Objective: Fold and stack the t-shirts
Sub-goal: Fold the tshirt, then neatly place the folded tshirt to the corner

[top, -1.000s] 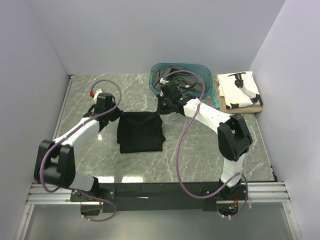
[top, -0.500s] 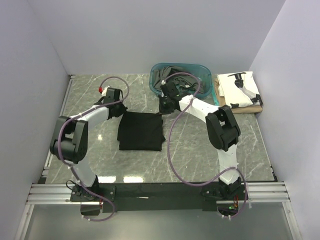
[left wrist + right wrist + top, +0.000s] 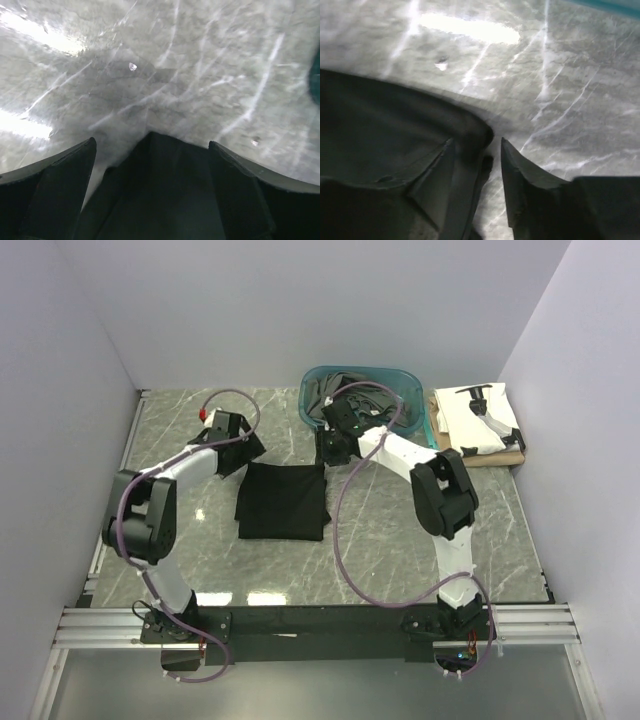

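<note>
Black folded t-shirt [image 3: 283, 502] on marble table [image 3: 400, 530]

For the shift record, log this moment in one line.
black t-shirt folded flat | left gripper open at far-left corner | right gripper open at far-right corner

a plain black t-shirt [image 3: 283, 501] lies folded flat in a neat rectangle on the table [image 3: 400, 540], dark grey shirts [image 3: 325, 395] sit crumpled in the teal tub [image 3: 400, 373] behind it, and a folded white printed shirt [image 3: 478, 420] rests on a tan shirt [image 3: 510, 457] at far right.

Teal tub [image 3: 414, 390] at the marble table's [image 3: 210, 550] far edge.
</note>
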Controlling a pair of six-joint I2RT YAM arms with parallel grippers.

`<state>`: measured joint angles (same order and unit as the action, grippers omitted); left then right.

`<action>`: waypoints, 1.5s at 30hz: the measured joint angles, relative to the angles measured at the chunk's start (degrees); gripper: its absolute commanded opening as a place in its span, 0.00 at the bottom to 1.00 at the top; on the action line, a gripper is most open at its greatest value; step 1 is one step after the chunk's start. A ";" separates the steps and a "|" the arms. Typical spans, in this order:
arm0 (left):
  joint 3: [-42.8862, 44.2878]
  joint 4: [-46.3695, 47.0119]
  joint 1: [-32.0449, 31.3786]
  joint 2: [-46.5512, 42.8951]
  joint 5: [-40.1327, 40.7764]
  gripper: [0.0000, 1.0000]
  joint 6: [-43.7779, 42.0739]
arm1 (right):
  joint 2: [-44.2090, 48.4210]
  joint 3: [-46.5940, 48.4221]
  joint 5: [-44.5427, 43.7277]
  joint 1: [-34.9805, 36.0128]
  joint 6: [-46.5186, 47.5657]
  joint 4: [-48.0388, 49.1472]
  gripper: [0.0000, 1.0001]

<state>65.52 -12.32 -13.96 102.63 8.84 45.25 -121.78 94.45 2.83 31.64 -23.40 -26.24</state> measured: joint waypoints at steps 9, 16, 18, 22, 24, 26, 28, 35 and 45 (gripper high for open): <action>-5.29 -1.92 -0.07 -21.46 0.31 0.99 0.52 | 18.49 -13.18 0.42 4.15 -1.51 4.44 0.56; -18.21 -2.19 -0.28 -35.08 0.48 1.00 3.17 | 20.33 -22.08 -3.10 9.53 -8.52 7.08 0.57; -21.18 -2.99 -0.28 -36.22 0.44 0.99 4.02 | 18.88 -22.62 -3.98 9.62 -10.16 7.02 0.57; -24.76 -3.43 -0.33 -37.57 0.00 0.99 5.27 | 15.26 -22.49 -5.46 9.60 -12.44 7.43 0.57; -25.46 -3.43 -0.35 -37.92 -0.17 0.99 5.53 | 13.84 -22.45 -5.97 9.60 -13.16 7.43 0.57; -25.53 -3.30 -0.35 -37.97 -0.28 0.99 5.62 | 12.66 -22.43 -6.43 9.60 -13.68 7.43 0.57; -25.53 -3.26 -0.35 -37.97 -0.31 0.99 5.66 | 11.65 -22.34 -6.51 9.60 -14.19 7.43 0.56; -25.53 -2.89 -0.37 -37.92 -0.39 0.99 5.66 | 10.47 -21.75 -6.43 9.68 -15.13 7.74 0.47; -25.53 -2.91 -0.37 -37.51 -0.15 0.99 5.66 | 6.88 -17.51 -7.98 11.87 -14.21 8.33 0.01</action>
<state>39.99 -15.22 -14.33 65.12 8.69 50.92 -114.89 76.95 -5.15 43.51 -37.60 -17.91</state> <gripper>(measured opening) 0.995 0.093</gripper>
